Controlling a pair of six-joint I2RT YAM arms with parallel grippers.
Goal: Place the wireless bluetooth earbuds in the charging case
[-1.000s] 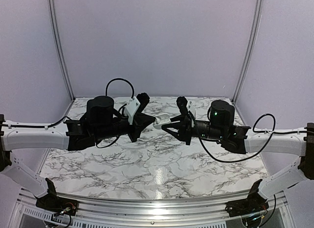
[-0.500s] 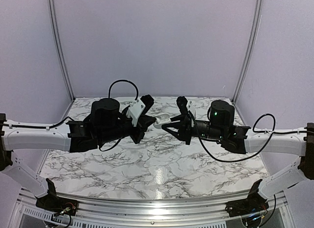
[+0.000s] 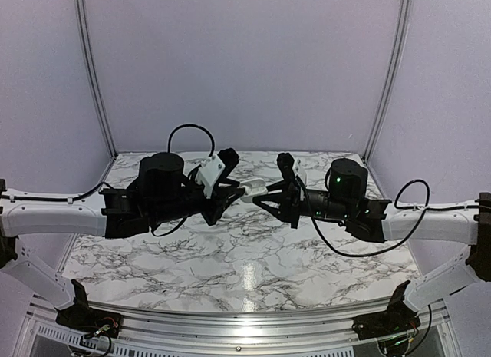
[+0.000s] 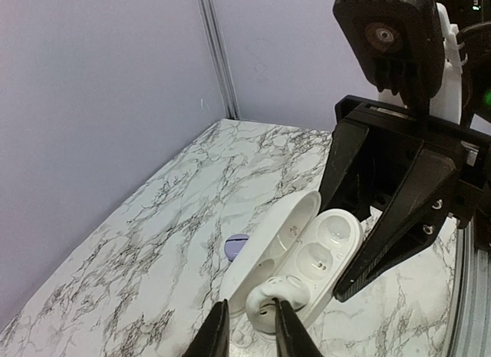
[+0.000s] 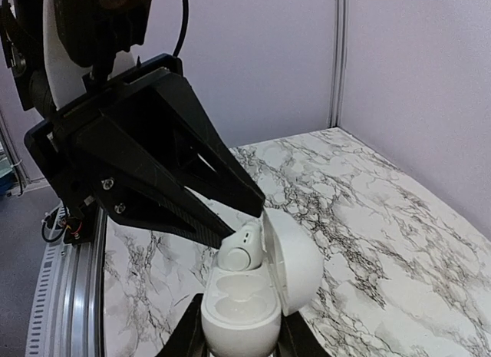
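Note:
My right gripper is shut on the base of a white charging case, held above the table with its lid swung open. One whitish earbud rests in the case's end socket, and the other two hollows show bare. My left gripper stands slightly open at that earbud: one finger touches it and the other is apart from it. In the top view the two grippers meet over the far middle of the table around the case. A small lilac rounded piece lies on the table behind the lid.
The marble table is walled by lilac panels at the back and sides. The right gripper's black fingers fill the right of the left wrist view. A metal rail runs along the near edge.
The left gripper has stayed at the case and its fingers have parted, so one no longer touches the earbud. The right gripper and the case have stayed put.

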